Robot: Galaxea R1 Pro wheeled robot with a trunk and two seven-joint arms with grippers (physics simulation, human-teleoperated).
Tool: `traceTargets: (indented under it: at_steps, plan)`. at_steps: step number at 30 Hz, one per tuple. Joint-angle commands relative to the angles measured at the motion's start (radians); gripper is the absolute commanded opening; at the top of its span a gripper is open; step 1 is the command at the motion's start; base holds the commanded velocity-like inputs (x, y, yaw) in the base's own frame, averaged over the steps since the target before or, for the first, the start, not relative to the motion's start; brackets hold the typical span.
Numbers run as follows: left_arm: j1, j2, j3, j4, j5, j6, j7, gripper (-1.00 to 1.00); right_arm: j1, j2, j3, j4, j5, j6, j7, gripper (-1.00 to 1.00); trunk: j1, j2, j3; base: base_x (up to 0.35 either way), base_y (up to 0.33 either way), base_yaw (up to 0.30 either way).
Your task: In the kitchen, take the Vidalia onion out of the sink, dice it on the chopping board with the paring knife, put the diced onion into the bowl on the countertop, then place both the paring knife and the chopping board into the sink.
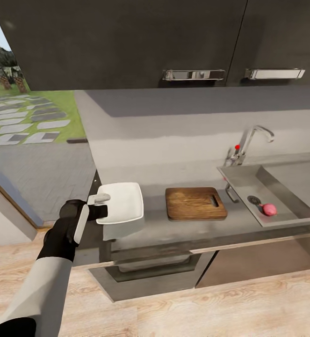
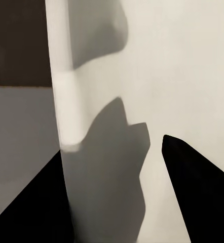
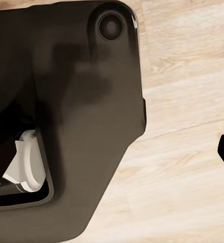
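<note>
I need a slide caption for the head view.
Left gripper at the bowl rim; chopping board beside it; onion in sink.

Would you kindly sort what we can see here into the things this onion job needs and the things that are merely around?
Needed for the job:
- Vidalia onion, lying in the sink
- chopping board
- bowl, with the left tool at its rim
- countertop

Merely around:
- tap
- upper cabinet handles
- wood floor
</note>
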Motion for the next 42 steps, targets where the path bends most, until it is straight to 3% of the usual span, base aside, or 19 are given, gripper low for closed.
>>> traceTargets:
  at_steps: [1, 42]
  plan:
    - [0.0, -0.001, 0.003, 0.036, -0.016, 0.004, 0.003, -1.0, 0.001, 0.001, -0.004, -0.002, 0.003, -0.001, -0.001, 1.0, 0.001, -0.001, -0.002, 0.0, 0.0, 0.0]
    - [0.0, 0.0, 0.003, 0.033, -0.016, 0.004, 0.004, -1.0, 0.001, 0.001, -0.005, -0.002, 0.003, -0.005, -0.001, 1.0, 0.001, -0.001, 0.035, 0.0, 0.0, 0.0]
